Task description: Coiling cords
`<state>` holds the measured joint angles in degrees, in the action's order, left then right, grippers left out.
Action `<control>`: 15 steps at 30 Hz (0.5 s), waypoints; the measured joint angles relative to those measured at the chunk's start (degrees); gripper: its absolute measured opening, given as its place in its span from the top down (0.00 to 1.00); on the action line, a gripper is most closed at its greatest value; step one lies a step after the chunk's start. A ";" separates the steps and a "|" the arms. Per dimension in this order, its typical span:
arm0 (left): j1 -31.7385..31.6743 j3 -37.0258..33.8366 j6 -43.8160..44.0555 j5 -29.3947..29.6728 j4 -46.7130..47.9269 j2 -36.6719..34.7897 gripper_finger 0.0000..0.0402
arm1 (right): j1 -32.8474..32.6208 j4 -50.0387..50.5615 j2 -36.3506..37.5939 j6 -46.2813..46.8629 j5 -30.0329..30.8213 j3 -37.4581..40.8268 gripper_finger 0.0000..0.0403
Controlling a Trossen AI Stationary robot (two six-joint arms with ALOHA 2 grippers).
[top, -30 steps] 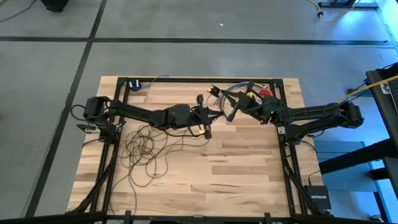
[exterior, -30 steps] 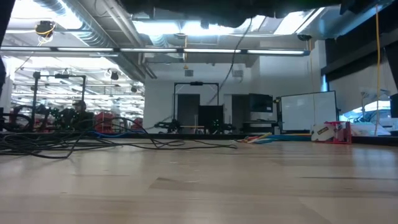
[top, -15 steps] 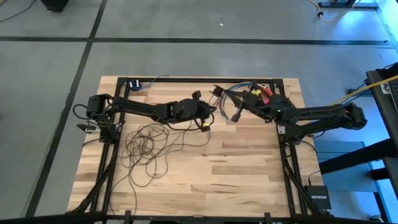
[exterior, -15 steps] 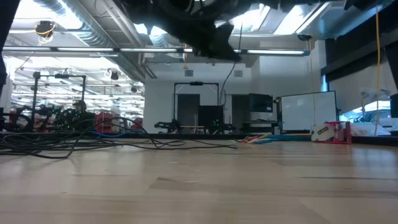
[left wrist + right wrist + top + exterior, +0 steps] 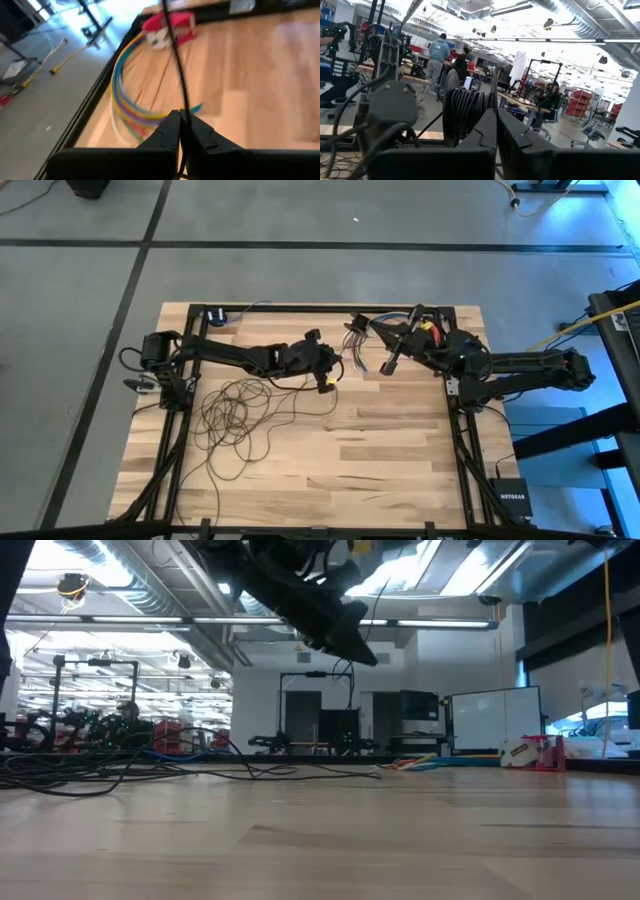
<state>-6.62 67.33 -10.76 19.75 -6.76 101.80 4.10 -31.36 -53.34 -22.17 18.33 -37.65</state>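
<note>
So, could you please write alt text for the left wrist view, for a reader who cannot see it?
The left gripper is shut on a thin dark cord that runs up from between its fingers, above a light wooden table. Beyond it lie a curved bundle of multicoloured wires and a red object near the table's edge.

Bare table (image 5: 400,450) spans the near and right-hand parts, open to a gripper. Loops of the cords (image 5: 235,420) clutter the left half, and coloured wires (image 5: 365,335) with a red object (image 5: 428,328) crowd the far edge, inside the black frame (image 5: 300,309).
</note>
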 joint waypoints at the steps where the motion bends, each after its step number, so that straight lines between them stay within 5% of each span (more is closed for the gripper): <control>1: -0.22 0.00 0.07 0.92 0.90 0.00 1.00 | 0.00 0.46 0.00 0.00 0.00 0.00 0.99; 6: -2.19 0.00 0.28 7.52 7.14 -0.15 1.00 | 0.00 4.84 0.00 -0.11 -2.99 0.00 0.99; 15: -7.44 0.00 0.37 8.04 14.28 -6.49 1.00 | 0.00 15.65 -0.05 0.74 -3.48 0.04 0.99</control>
<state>-14.05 67.33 -10.39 27.79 7.52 95.31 4.10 -15.70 -53.39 -21.43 14.85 -37.61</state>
